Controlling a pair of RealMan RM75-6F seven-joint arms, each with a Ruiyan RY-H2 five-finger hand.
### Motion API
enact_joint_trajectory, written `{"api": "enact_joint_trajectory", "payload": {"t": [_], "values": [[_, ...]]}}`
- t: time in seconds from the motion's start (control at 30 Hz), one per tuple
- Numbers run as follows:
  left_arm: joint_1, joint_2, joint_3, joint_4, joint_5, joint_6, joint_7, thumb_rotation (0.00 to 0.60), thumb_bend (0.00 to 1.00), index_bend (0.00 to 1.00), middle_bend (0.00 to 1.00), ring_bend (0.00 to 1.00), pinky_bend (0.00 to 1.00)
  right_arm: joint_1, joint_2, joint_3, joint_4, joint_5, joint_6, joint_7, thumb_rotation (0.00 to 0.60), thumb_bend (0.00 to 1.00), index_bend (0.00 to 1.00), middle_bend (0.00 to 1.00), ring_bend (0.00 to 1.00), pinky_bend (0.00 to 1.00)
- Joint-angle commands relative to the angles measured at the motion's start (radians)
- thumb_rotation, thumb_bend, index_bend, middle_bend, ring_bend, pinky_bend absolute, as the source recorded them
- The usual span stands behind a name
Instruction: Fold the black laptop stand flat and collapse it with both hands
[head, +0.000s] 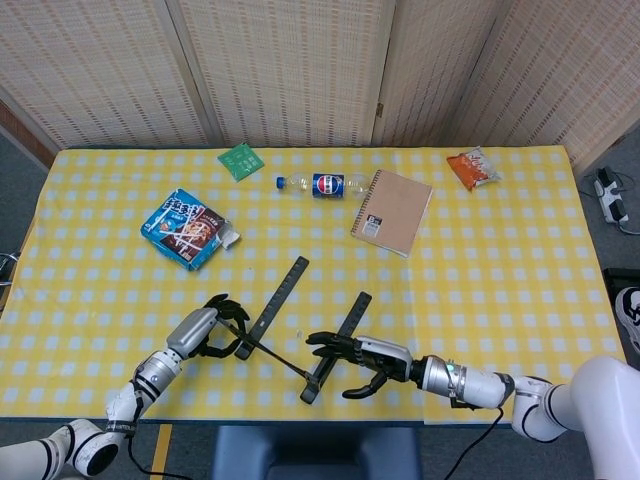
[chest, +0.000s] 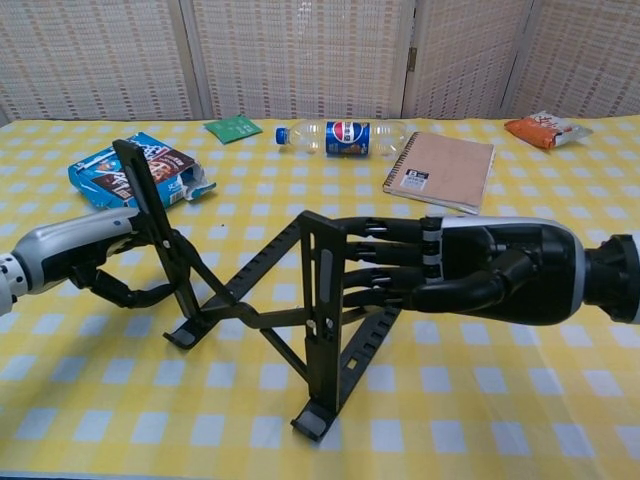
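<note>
Bare checked tablecloth (head: 500, 300) lies right of the laptop stand (head: 300, 330); snack box (head: 188, 229) crowds its far left.

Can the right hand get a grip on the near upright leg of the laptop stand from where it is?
Probably yes: the right hand already has its fingers against that leg of the laptop stand, with nothing between; the left hand holds the far leg.
</note>
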Motion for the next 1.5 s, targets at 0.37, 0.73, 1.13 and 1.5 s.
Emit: {"api": "enact_joint_trajectory", "payload": {"t": [0.37,0.73,1.13,1.5], "values": [[0.001,-0.003,-0.007,-0.009,-0.003,-0.007,0.013,0.600,0.67,0.58,0.36,0.19,0.00,-0.051,-0.082,0.001,0.046,0.027,0.002,0.126,0.593,0.29,0.00,0.01,0.02,0.00],[0.002,-0.004,-0.010,-0.014,-0.002,-0.010,0.019,0.600,0.67,0.58,0.36,0.19,0.00,-0.054,-0.126,-0.023,0.121,-0.019,0.058,0.307,0.291,0.29,0.00,0.00,0.00,0.00],[0.002,-0.003,-0.010,-0.018,0.003,-0.011,0.021,0.600,0.67,0.58,0.36,0.18,0.00,-0.085,-0.160,-0.025,0.126,0.001,0.076,0.365,0.271,0.29,0.00,0.00,0.00,0.00],[0.002,-0.003,-0.012,-0.018,0.005,-0.012,0.021,0.600,0.67,0.58,0.36,0.18,0.00,-0.107,-0.154,-0.044,0.118,0.010,0.061,0.357,0.266,0.29,0.00,0.00,0.00,0.00]]}}
